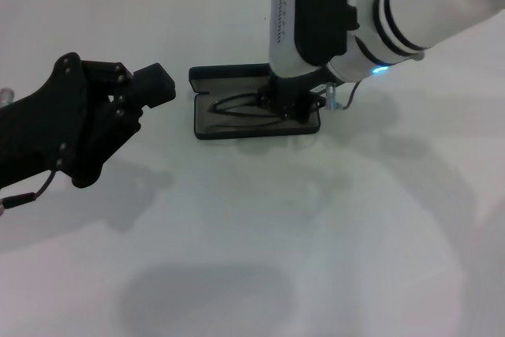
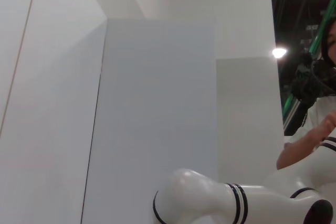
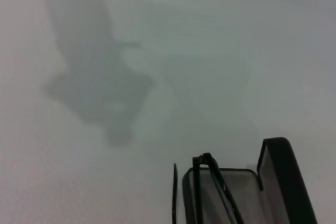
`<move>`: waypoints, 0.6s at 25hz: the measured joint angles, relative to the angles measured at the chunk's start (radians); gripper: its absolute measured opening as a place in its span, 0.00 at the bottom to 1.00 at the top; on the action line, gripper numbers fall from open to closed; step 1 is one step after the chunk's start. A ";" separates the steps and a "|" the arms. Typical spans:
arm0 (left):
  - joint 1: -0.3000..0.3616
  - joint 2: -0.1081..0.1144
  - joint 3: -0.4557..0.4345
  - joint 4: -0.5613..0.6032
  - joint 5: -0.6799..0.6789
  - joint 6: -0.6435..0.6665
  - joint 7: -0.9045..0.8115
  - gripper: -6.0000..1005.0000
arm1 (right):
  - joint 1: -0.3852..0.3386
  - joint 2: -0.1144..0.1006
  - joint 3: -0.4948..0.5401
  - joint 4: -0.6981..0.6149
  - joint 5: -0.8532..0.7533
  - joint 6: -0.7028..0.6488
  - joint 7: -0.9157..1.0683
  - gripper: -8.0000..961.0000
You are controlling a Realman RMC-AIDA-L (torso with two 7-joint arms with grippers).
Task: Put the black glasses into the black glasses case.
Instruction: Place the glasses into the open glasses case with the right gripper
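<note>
White worktop point(image 1: 252, 242) is carrying the black glasses case point(image 1: 207, 76), lying open with its grey lining exposed. The black glasses point(image 1: 237, 105) are held by the right pincer just over the tray. The right pincer point(image 1: 290, 104) is reaching down into the case with the glasses; fingers nearly closed. The left pincer point(image 1: 154, 84) is hovering beside the case, closed and empty.

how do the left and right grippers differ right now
The left gripper hovers over bare table to the left of the black glasses case; the right gripper is down at the case's right end, holding the black glasses. The left gripper holds nothing, while the right gripper's fingers are nearly closed, on the glasses. The left arm comes in from the side, the right one from above. Both grippers are black.
</note>
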 joint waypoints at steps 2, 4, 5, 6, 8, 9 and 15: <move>0.000 0.000 0.000 0.000 0.000 0.000 0.001 0.03 | 0.004 0.000 -0.024 0.013 0.000 0.028 0.001 0.11; 0.000 0.000 0.000 0.000 0.000 0.000 0.003 0.03 | 0.009 0.000 -0.041 0.031 -0.001 0.061 0.002 0.11; 0.000 0.000 0.000 -0.001 0.000 0.000 0.004 0.03 | 0.012 0.000 -0.051 0.041 -0.001 0.077 0.003 0.11; 0.001 0.000 0.000 -0.001 0.000 0.000 0.005 0.03 | 0.014 0.000 -0.061 0.050 -0.001 0.093 0.005 0.11; 0.004 0.000 0.000 -0.001 0.000 0.000 0.005 0.03 | 0.016 0.000 -0.072 0.058 -0.001 0.114 0.008 0.11; 0.006 -0.001 0.000 -0.001 0.000 0.000 0.005 0.03 | 0.016 0.000 -0.079 0.063 -0.001 0.127 0.010 0.11; 0.009 -0.004 0.000 0.000 -0.001 -0.001 0.006 0.03 | 0.018 0.000 -0.098 0.081 -0.002 0.171 0.010 0.11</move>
